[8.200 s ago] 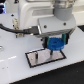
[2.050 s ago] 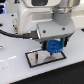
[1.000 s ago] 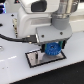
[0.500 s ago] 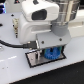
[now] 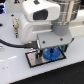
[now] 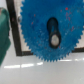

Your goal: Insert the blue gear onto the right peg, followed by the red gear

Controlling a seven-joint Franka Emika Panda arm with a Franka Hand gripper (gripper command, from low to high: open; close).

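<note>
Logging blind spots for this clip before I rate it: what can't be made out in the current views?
- Right peg: hidden under the blue gear in the exterior view; in the wrist view only a dark shape shows in the gear's centre hole.
- Red gear: not visible in either view.
- End effector: its fingers merge with the gear; open or shut unclear.
- Grey plate: partly covered by the gear, cut off in the wrist view.

Gear over plate
Flat blue plastic toothed gear (image 5: pixel 49 53) sits above grey black-rimmed rectangular plate (image 5: pixel 34 60), toward the exterior view's right end; gripper (image 5: pixel 50 50) directly over it.
</note>
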